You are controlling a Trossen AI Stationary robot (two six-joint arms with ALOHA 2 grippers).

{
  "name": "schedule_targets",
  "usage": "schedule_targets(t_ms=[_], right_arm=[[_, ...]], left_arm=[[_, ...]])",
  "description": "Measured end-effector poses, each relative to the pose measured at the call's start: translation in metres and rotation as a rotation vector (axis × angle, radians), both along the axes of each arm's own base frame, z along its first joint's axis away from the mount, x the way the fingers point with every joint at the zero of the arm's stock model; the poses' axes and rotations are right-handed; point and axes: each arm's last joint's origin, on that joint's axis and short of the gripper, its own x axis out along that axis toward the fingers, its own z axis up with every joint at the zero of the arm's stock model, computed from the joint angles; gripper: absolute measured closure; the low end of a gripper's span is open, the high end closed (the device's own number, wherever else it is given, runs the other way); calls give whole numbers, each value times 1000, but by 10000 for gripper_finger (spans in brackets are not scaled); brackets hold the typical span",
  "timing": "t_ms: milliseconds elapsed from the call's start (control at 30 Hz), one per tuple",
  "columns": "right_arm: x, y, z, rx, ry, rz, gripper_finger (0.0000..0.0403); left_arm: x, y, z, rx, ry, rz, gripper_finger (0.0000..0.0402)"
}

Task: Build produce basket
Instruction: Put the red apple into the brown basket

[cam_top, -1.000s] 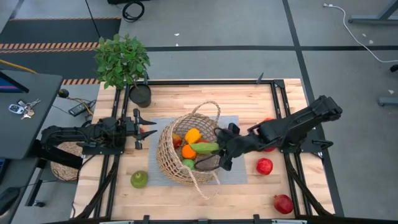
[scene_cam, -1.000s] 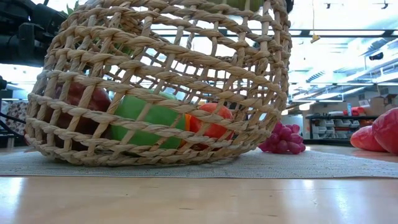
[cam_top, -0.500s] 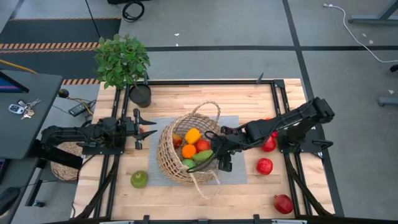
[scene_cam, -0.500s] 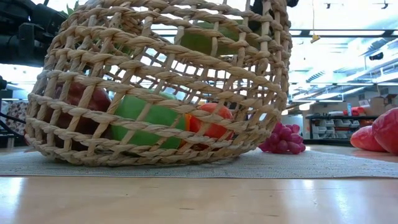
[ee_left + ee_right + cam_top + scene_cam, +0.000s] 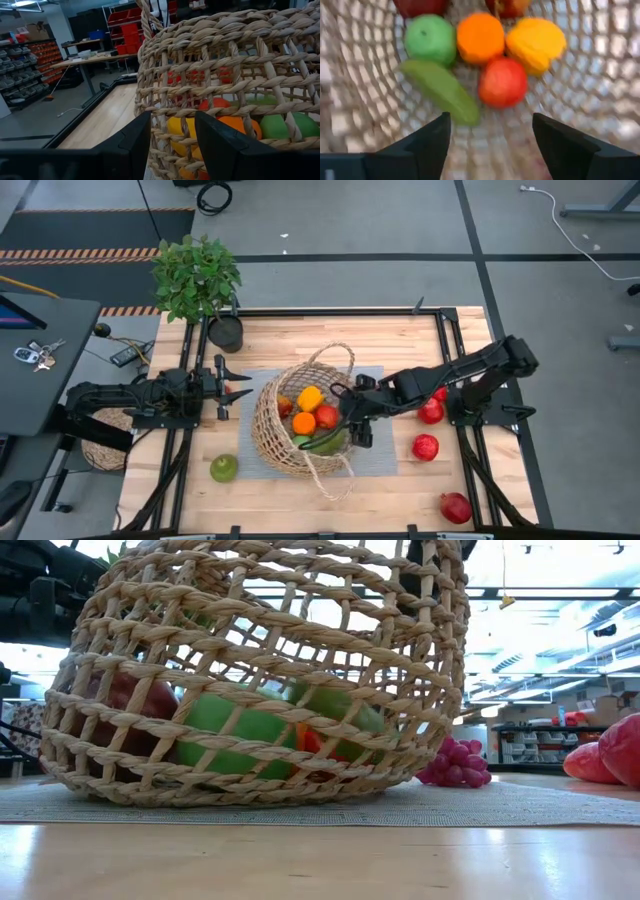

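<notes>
The tan wicker basket (image 5: 300, 425) lies tipped on a grey mat, its lower wall on the mat (image 5: 260, 670). Inside it are an orange (image 5: 480, 37), a yellow pepper (image 5: 535, 42), a red apple (image 5: 502, 82), a green apple (image 5: 430, 39) and a long green piece (image 5: 442, 90). My right gripper (image 5: 350, 420) hovers open over the basket's right rim, looking down into it (image 5: 490, 145). My left gripper (image 5: 238, 388) waits open just left of the basket's wall (image 5: 177, 145). I see no touch.
On the table lie a green apple (image 5: 223, 468) near the front left, three red fruits (image 5: 425, 446) (image 5: 455, 507) (image 5: 432, 412) on the right, and purple grapes (image 5: 455, 765) behind the basket. A potted plant (image 5: 197, 275) stands at the far left.
My right gripper carried the long green piece over the basket's right rim, dipped toward the inside and let it go. The piece dropped from high in the basket to its bottom. It now lies beside the green apple and in front of the orange. The gripper is still over the basket.
</notes>
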Motion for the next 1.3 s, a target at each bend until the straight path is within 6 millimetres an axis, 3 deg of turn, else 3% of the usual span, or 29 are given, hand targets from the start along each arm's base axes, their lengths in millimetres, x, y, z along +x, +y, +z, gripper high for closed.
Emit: schedule_targets(t_ms=[200, 400, 800, 1067, 1300], right_arm=[[-23, 2, 36, -61, 27, -97, 107], [-52, 14, 42, -118, 108, -131, 116], [-86, 32, -15, -182, 347, -274, 102], [-104, 35, -47, -134, 490, -362, 44], [-120, 55, -58, -139, 492, -347, 5]], left_arm=[[0, 0, 0, 0, 1, 0, 241], [0, 0, 0, 0, 3, 0, 241], [0, 0, 0, 0, 3, 0, 241], [0, 0, 0, 0, 3, 0, 241], [0, 0, 0, 0, 3, 0, 241]])
